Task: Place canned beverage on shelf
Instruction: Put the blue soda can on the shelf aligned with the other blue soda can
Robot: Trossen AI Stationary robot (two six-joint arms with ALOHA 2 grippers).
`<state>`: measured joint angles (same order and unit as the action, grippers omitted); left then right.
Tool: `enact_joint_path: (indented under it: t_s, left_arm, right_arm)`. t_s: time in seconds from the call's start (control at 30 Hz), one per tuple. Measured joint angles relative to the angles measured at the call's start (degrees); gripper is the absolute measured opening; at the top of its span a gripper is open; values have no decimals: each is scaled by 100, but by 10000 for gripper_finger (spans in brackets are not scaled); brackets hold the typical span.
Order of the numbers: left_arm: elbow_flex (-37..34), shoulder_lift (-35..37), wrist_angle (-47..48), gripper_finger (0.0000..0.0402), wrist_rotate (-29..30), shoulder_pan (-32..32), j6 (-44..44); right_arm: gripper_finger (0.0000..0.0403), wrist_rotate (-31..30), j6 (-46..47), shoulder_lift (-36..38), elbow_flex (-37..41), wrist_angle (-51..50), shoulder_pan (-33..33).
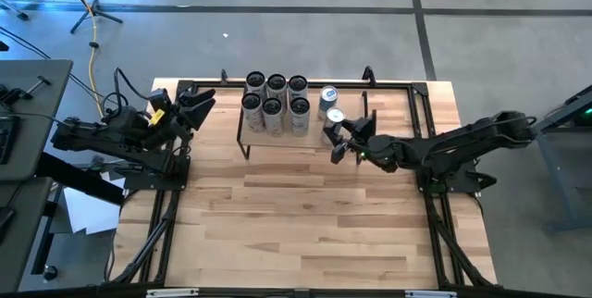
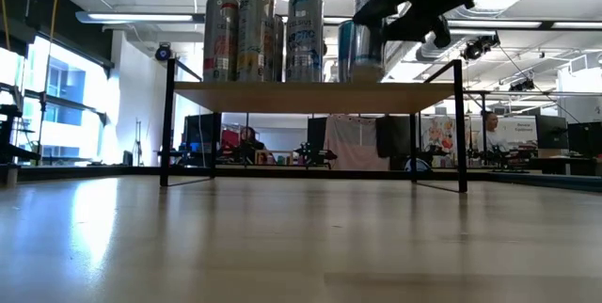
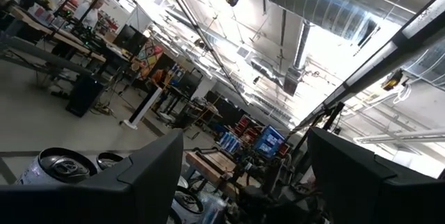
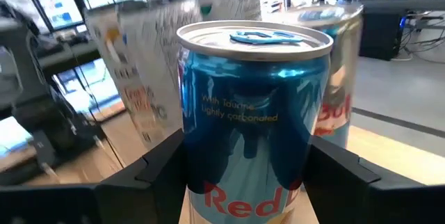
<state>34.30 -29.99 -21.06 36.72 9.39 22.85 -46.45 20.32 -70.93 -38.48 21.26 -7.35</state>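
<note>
The right gripper (image 1: 335,141) reaches in from the right side of the table (image 1: 314,215) and stands at the right end of the shelf (image 1: 277,136). Its two dark fingers (image 4: 149,175) sit on either side of a blue can (image 4: 254,120) — the jaws are closed around its body, grasping it. In the high view this can (image 1: 334,117) shows just beyond the gripper, upright, with its silver lid and pull tab facing up. In the low view the can (image 2: 360,49) stands at the right part of the shelf's wood top (image 2: 310,96), with the dark arm coming down over it from above; whether its base rests on the wood or hangs just clear cannot be told.

A second blue can (image 1: 327,97) stands just behind the held one, near the shelf's back edge. To the left, six tall pale cans (image 1: 276,104) stand upright in two rows of three, close together, filling the middle and left part of the shelf.

The left gripper (image 1: 199,108) waits at the table's left edge, well apart from the shelf — its fingers (image 3: 149,175) spread and holding nothing, pointing toward the cans.
</note>
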Motion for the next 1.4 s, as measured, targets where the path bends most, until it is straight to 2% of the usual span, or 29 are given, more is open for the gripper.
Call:
enact_joint_path:
  t_s: [0.27,0.43,0.57,0.77,0.97,1.27,1.4]
  left_arm:
    - [0,2,-2,275,61,0,-45]
    - [2,2,-2,275,63,0,-46]
    - [1,2,0,275,63,0,-54]
    - [0,2,0,275,61,0,-57]
    - [0,0,2,275,42,0,-55]
    - [0,2,2,275,39,0,-59]
    - [0,2,3,275,2,0,-57]
  right_arm:
    - [225,-46,-183,-403,-15,307,26]
    - [225,-266,-880,-405,-11,342,25]
    - [225,-206,-1131,-399,-11,345,28]
    - [228,-41,-704,-396,-11,355,26]
    - [252,-21,-194,-388,-11,330,26]
    - [266,-24,-936,-388,-11,261,26]
    - [266,-24,-986,-387,-11,260,45]
